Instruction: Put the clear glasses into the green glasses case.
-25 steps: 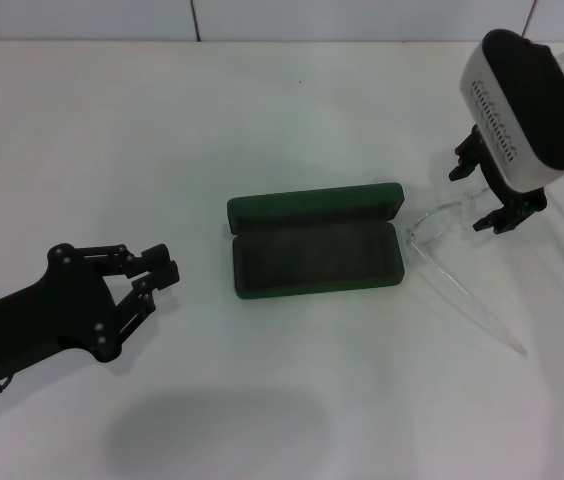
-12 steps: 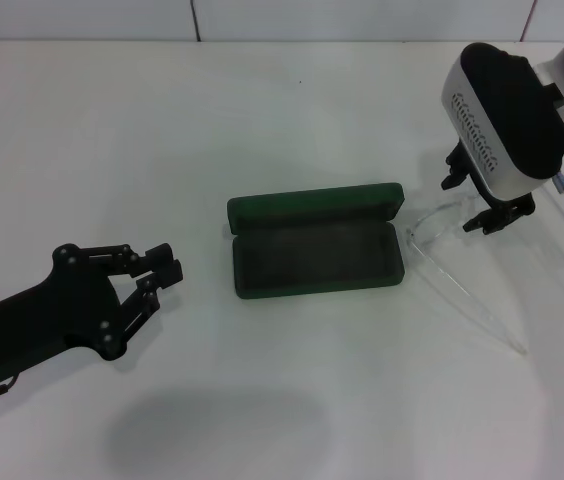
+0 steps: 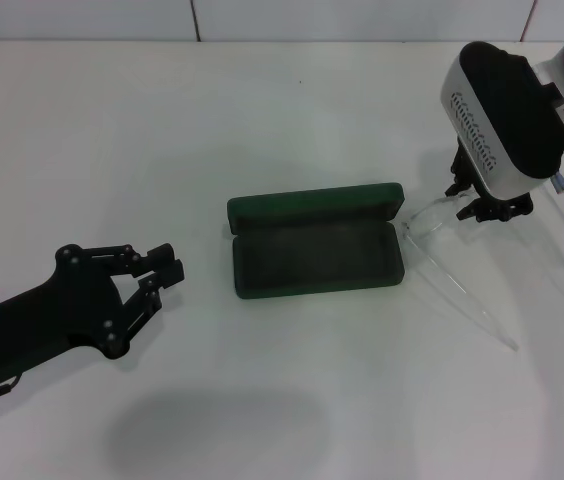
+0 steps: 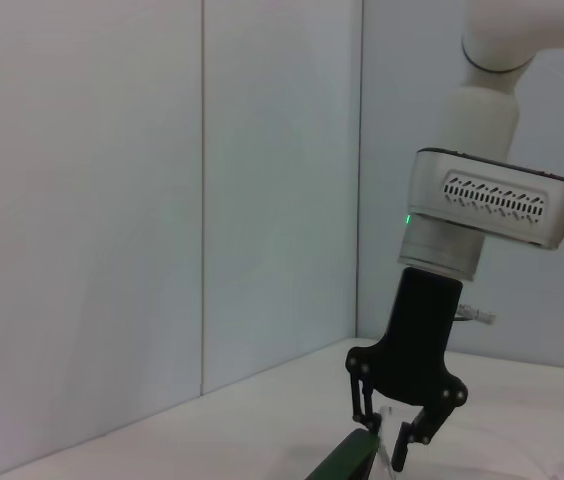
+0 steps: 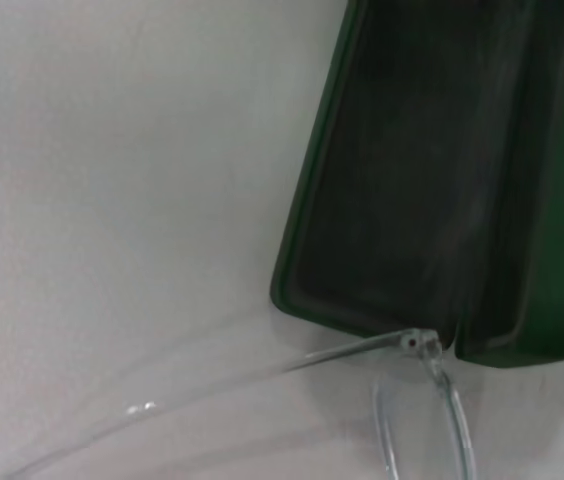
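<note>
Right gripper at 3 o'clock of open green glasses case, fingers closing on clear glasses. Left gripper at 9 o'clock, fingers nearly closed.

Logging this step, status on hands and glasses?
Right hand down on the transparent wraparound clear glasses, grip unconfirmed. Left hand nearly closed, idle left of the open dark green rectangular case. Case empty, nothing blocking.
</note>
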Controlling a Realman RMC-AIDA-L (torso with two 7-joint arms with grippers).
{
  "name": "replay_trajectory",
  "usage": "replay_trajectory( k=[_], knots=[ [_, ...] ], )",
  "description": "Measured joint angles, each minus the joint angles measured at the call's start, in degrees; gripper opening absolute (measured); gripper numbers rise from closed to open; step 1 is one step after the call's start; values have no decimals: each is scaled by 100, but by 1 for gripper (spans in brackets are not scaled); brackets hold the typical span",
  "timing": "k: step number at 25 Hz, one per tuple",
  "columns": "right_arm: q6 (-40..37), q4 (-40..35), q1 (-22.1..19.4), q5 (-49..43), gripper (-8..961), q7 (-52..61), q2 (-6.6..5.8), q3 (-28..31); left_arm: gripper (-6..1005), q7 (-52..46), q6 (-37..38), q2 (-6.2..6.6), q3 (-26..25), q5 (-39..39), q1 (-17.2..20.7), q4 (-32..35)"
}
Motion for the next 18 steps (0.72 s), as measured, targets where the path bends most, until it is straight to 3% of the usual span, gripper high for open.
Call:
replay_trajectory(
  k=[2,10,18],
  knots=[
    [-2,0,-6,1,242,4,-1,0,141,0,-25,0,0,0,1,-4],
    [-141,-297,-108,0,170,271,4,-125,141,9,-50,7,0,1,7,-70],
    [-834,-1600,-650,-8,100,725,3,-317,142,-26,53,17,0,-35,12,-68]
  ],
)
